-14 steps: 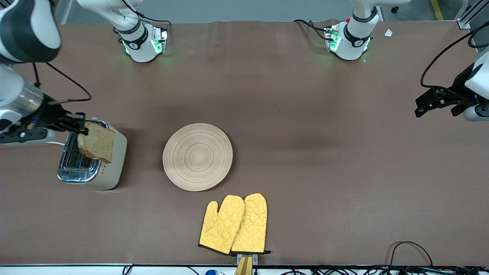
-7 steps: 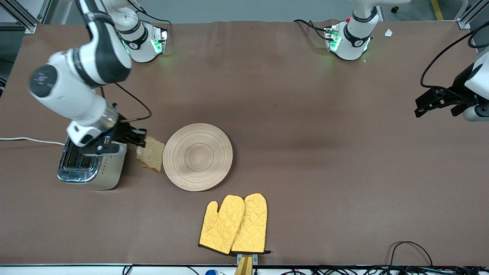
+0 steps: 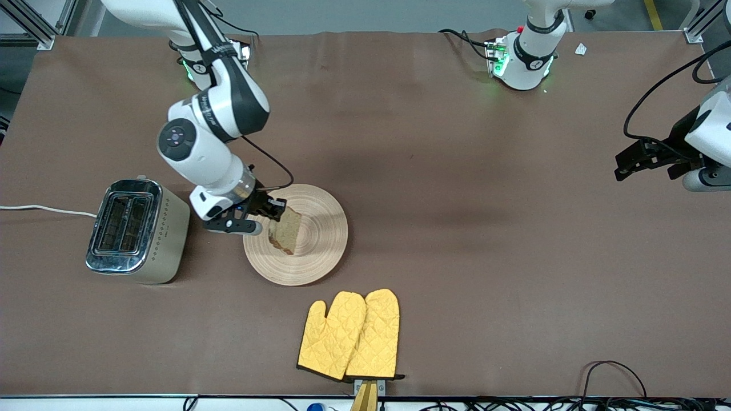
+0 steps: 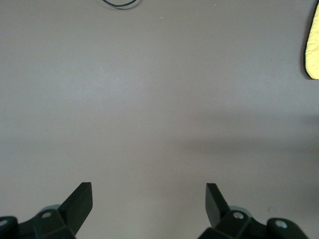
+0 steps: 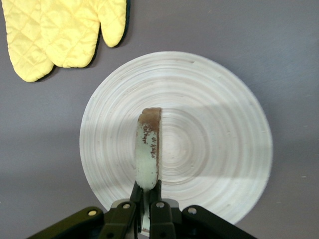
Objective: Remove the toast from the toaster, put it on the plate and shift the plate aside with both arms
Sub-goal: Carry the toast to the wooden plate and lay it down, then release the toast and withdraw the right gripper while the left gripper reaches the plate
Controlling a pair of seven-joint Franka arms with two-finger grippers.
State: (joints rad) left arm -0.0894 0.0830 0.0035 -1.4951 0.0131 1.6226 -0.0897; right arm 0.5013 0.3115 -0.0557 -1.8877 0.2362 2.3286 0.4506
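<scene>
My right gripper (image 3: pixel 273 214) is shut on the toast (image 3: pixel 285 230), a brown speckled slice held on edge over the round pale wooden plate (image 3: pixel 320 251). In the right wrist view the toast (image 5: pixel 148 154) stands edge-on between the fingers (image 5: pixel 134 195), above the plate (image 5: pixel 214 149). My left gripper (image 3: pixel 628 162) is open and empty, up over bare table at the left arm's end. In the left wrist view its fingertips (image 4: pixel 82 196) stand wide apart with only table under them.
A chrome toaster (image 3: pixel 137 231) stands at the right arm's end, beside the plate, its slots empty. A pair of yellow oven mitts (image 3: pixel 351 334) lies nearer the front camera than the plate; they also show in the right wrist view (image 5: pixel 55 35). Cables run along the front edge.
My right arm has carried the toast from above the toaster across to over the plate. The left arm has barely moved.
</scene>
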